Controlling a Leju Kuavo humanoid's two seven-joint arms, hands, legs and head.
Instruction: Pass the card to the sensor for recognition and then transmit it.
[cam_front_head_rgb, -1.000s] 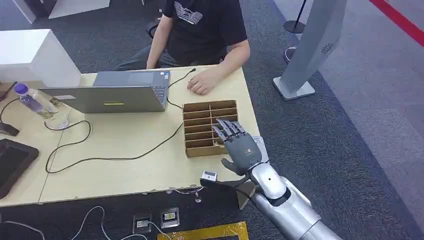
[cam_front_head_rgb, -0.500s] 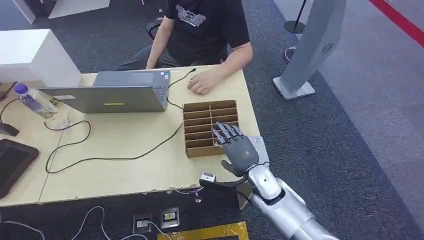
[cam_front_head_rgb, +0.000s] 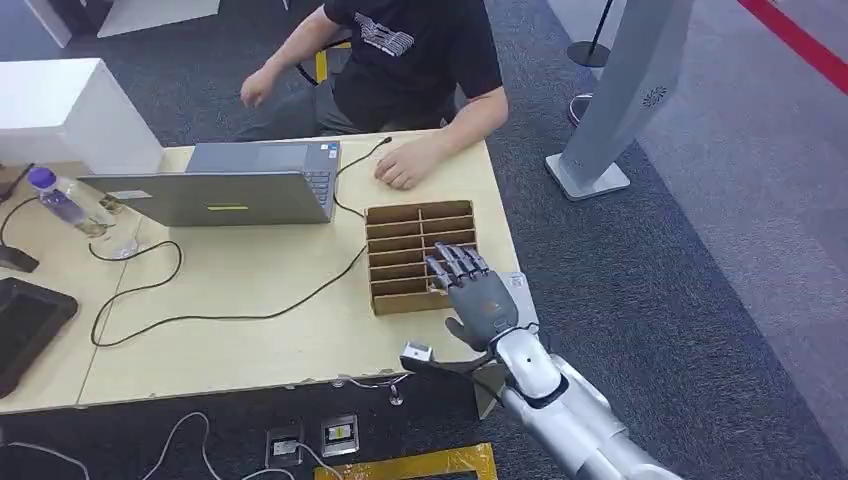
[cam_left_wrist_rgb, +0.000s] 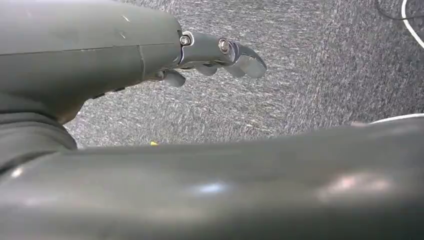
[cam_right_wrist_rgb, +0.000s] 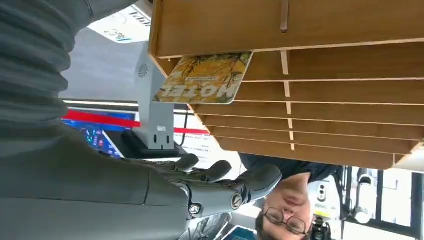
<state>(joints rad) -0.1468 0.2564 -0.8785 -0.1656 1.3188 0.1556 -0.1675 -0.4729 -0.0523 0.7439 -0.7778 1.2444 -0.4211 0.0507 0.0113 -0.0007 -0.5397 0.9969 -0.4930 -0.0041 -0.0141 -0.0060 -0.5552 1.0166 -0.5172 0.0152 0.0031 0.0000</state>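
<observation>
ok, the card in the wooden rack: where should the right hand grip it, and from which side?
Probably pinch the card's free end, which sticks out of the wooden rack slot. Come from the rack's open side, where the right hand hovers, so the fingers clear the dividers.

Right hand (cam_front_head_rgb: 478, 300) sits in nearly the same spot as a second ago, fingers still spread over wooden slotted box (cam_front_head_rgb: 420, 256). Person (cam_front_head_rgb: 410, 60) now lifts one arm off table, raised toward 11 o'clock beside laptop (cam_front_head_rgb: 225, 185).
</observation>
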